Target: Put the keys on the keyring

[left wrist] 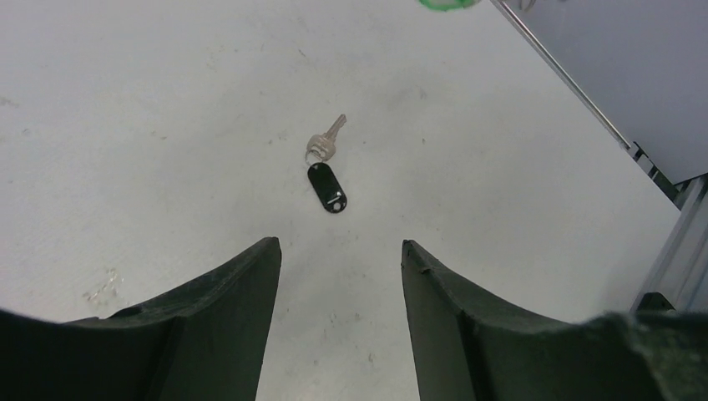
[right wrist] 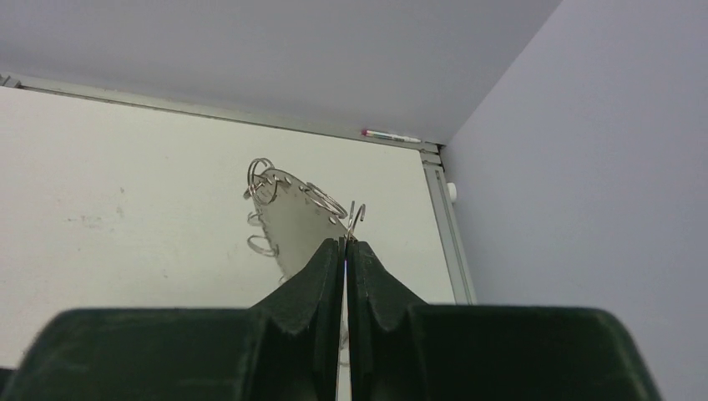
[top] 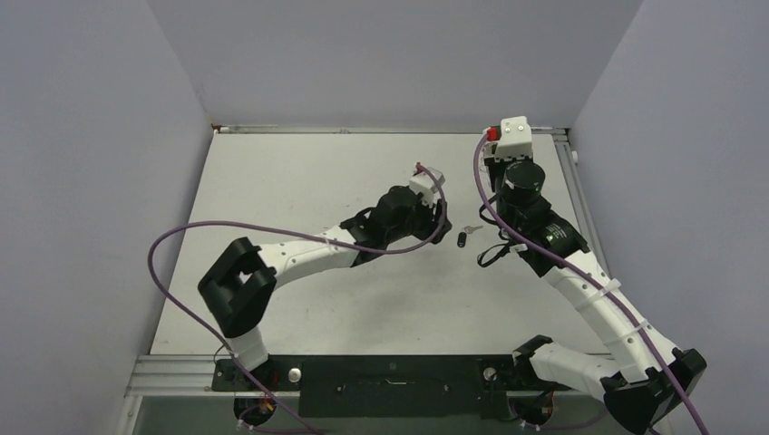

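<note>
We see a white desk, scuffed and faintly speckled, closed in by pale lilac-grey walls. A metal rail runs along the desk's far edge. On that rail, near the right corner, lies what looks like a pen with a red end, though it is too small for us to be sure. A purple cable loops off the left arm over the desk.

The left jaws stand wide apart and hold nothing; through the gap between them we see only bare desk. The keys lie flat on the desk ahead of the gap and touch neither jaw. There is a black plastic head and a small silver key, the two joined head to head. From above, the keys sit between the two wrists, right of the middle of the desk.

The right arm reaches towards the far right corner. Its jaws are pressed together at the tips and pinch the keyring. A flat grey plate sticks out beyond the tips, with small rings set around its rim. A scrap of bright green, cut off by the top edge of the left wrist view, may be its tag.
</note>
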### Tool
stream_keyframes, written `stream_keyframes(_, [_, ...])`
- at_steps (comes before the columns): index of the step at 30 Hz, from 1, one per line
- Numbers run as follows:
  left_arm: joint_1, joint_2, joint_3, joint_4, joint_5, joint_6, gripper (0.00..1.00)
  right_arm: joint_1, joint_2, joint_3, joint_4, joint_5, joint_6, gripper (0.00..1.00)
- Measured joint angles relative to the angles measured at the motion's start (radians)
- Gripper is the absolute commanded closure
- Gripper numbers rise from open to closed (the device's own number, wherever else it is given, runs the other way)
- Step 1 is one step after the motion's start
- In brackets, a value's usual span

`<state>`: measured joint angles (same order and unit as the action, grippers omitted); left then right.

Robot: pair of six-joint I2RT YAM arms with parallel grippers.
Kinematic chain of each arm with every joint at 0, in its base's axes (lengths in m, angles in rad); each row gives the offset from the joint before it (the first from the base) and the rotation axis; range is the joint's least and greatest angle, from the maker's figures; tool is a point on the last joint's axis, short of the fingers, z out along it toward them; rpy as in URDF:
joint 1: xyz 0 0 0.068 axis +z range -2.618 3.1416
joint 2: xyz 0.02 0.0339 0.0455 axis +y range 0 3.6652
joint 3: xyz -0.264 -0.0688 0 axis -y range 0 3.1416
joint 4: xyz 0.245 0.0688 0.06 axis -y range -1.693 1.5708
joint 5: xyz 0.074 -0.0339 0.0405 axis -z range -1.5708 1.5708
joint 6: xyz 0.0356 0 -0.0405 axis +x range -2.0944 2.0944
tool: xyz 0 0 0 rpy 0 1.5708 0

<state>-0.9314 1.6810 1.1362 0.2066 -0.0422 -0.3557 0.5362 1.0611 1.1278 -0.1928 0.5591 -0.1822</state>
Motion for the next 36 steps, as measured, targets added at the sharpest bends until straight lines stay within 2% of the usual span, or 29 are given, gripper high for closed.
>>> stream_keyframes(13, [-0.001, 0.481, 0.584, -0.373, 0.018, 0.016, 0.53, -0.014, -0.097, 0.017, -0.089, 0.040, 0.002, 0.95])
stream_keyframes(23, [-0.006, 0.736, 0.937, -0.587, -0.041, 0.031, 0.59, -0.014, -0.180, 0.023, -0.133, 0.035, 0.016, 0.95])
stream_keyframes(28, [-0.011, 0.807, 1.030, -0.644, -0.061, 0.042, 0.63, -0.014, -0.194, 0.023, -0.150, 0.020, 0.020, 0.95])
stream_keyframes(36, [-0.016, 0.852, 1.055, -0.678, -0.062, 0.045, 0.67, -0.014, -0.209, 0.023, -0.160, -0.004, 0.021, 0.95])
